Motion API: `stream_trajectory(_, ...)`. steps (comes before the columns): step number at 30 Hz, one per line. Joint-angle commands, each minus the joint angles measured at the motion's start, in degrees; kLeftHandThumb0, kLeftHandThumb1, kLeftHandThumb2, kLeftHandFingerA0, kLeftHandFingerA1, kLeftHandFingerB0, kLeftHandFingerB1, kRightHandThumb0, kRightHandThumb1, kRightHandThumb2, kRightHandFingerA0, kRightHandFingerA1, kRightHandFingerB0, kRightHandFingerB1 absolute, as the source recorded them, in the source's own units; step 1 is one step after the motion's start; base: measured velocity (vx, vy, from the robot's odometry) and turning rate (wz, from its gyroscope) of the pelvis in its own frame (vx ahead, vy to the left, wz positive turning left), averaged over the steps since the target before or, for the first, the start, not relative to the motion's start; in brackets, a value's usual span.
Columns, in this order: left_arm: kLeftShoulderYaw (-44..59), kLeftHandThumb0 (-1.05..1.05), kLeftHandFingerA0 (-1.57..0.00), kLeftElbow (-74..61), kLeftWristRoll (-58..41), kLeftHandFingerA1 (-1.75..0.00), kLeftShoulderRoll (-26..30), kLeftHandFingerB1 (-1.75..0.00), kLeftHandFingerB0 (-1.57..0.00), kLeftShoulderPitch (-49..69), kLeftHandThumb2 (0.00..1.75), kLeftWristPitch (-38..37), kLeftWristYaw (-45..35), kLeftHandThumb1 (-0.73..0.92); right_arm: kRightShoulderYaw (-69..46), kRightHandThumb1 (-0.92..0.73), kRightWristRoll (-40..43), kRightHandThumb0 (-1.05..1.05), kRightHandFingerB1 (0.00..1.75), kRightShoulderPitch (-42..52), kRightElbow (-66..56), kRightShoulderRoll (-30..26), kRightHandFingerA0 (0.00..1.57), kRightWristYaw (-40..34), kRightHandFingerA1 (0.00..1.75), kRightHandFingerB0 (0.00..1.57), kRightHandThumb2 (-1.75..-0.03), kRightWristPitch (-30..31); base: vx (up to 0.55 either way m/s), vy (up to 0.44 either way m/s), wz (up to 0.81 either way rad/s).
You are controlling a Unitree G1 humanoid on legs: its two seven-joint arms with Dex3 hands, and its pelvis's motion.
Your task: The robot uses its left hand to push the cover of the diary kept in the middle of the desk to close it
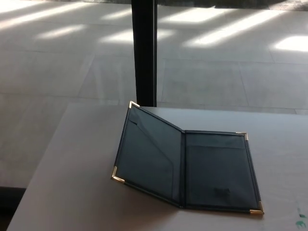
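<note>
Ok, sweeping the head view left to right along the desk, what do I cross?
Bare desk surface → diary's raised left cover → spine fold → flat right cover → bare desk again → small green mark at the right edge.

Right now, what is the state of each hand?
Left hand: not in view.
Right hand: not in view.
The diary lies open, untouched.

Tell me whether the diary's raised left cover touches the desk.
Touching: in the head view the left cover tilts up, but its spine side sits on the desk.
</note>
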Motion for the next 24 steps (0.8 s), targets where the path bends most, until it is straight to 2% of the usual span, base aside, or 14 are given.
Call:
stream_trajectory(1,18.1,-1.05,-0.47,-11.8,-30.8,-0.54,-0.2,-0.4,-0.25,-5.0,0.86,16.6,-3.4,0.75,-16.1,-0.76,21.7,-0.79,0.54,1.3,-12.0,-1.9,0.48,5.6,0.68,0.4,-0.9,8.6,0.0,0.0,0.0)
stream_trajectory(7,14.3,-1.05,-0.32,-17.0,-31.7,-0.45,-2.1,-0.32,-0.23,-15.4,0.79,21.2,0.0,0.77,-16.3,-0.75,20.9,-0.79,0.52,1.8,-14.3,-0.3,0.48,5.1,0.68,0.41,-0.89,10.1,0.0,0.0,0.0)
stream_trajectory(8,13.0,-1.05,-0.24,-18.5,-31.0,-0.5,-3.0,-0.38,-0.13,-16.1,1.17,20.9,0.0,0.57,-16.5,-0.92,21.0,-0.74,0.47,2.2,-14.6,-0.1,0.49,5.2,0.66,0.44,-0.68,10.4,0.0,0.0,0.0)
stream_trajectory(9,12.0,-1.05,-0.2,-19.3,-30.7,-0.49,-3.6,-0.32,-0.11,-17.0,1.2,21.1,-0.1,0.67,-16.6,-0.74,21.2,-0.79,0.54,2.4,-14.9,0.1,0.48,5.3,0.69,0.4,-0.91,10.7,0.0,0.0,0.0)
stream_trajectory(10,11.3,-1.05,-0.3,-20.2,-31.3,-0.42,-4.5,-0.26,-0.12,-18.8,0.79,22.3,1.0,0.92,-16.8,-0.75,21.3,-0.8,0.54,2.2,-15.0,0.3,0.48,5.4,0.69,0.41,-0.9,10.9,0.0,0.0,0.0)
stream_trajectory(11,11.3,-1.05,-0.3,-20.9,-32.0,-0.42,-5.4,-0.26,-0.12,-20.0,0.79,23.3,2.8,0.92,-16.8,-0.75,21.2,-0.8,0.54,2.1,-14.9,0.3,0.48,5.5,0.69,0.41,-0.9,11.0,0.0,0.0,0.0)
stream_trajectory(12,9.9,-0.98,-0.23,-22.8,-31.8,-0.51,-6.9,-0.33,-0.06,-21.4,1.23,23.5,4.3,0.79,-16.8,-0.75,21.3,-0.79,0.53,2.2,-15.2,0.3,0.46,5.8,0.69,0.39,-0.9,11.1,0.0,0.0,0.0)
stream_trajectory(14,6.7,-0.98,-0.16,-25.3,-30.8,-0.48,-9.2,-0.25,-0.08,-23.5,1.22,23.4,4.0,0.83,-16.9,-0.92,21.0,-0.73,0.47,2.1,-15.8,0.4,0.48,5.6,0.66,0.43,-0.69,11.3,0.0,0.0,0.0)
stream_trajectory(16,3.9,-0.96,-0.17,-26.6,-30.7,-0.49,-12.3,-0.25,-0.06,-27.6,1.27,25.7,5.8,0.87,-17.2,-0.74,21.3,-0.79,0.52,1.6,-15.1,0.3,0.47,6.2,0.68,0.39,-0.9,11.5,0.0,0.0,0.0)
stream_trajectory(18,3.9,-0.96,-0.17,-26.9,-30.5,-0.49,-12.6,-0.25,-0.06,-28.0,1.27,26.2,6.0,0.87,-17.4,-0.74,21.4,-0.79,0.52,1.3,-15.0,0.2,0.47,6.4,0.68,0.39,-0.9,11.8,0.0,0.0,0.0)
stream_trajectory(19,2.7,-1.05,-0.17,-26.3,-29.6,-0.46,-13.5,-0.25,-0.07,-28.8,0.92,25.8,5.0,0.92,-17.3,-0.92,20.9,-0.74,0.45,1.2,-14.6,0.0,0.49,6.3,0.63,0.43,-0.68,11.5,0.0,0.0,0.0)
stream_trajectory(20,0.4,-1.05,-0.2,-25.2,-27.8,-0.47,-14.9,-0.25,-0.07,-30.2,0.93,25.2,3.4,0.92,-17.1,-0.92,20.2,-0.75,0.46,1.1,-14.4,0.0,0.49,6.1,0.65,0.43,-0.68,11.2,0.0,0.0,0.0)
stream_trajectory(22,-0.8,-1.05,-0.21,-25.1,-26.7,-0.48,-15.6,-0.27,-0.07,-30.5,0.91,25.8,3.6,0.92,-17.2,-0.75,20.3,-0.81,0.53,1.4,-15.4,0.3,0.48,5.8,0.68,0.41,-0.9,11.6,0.0,0.0,0.0)
stream_trajectory(24,-1.9,-1.05,-0.23,-24.5,-26.1,-0.5,-16.8,-0.27,-0.08,-30.7,0.9,26.1,3.5,0.92,-17.2,-0.76,20.5,-0.8,0.53,1.7,-16.4,0.6,0.48,5.5,0.68,0.41,-0.89,12.2,0.0,0.0,0.0)
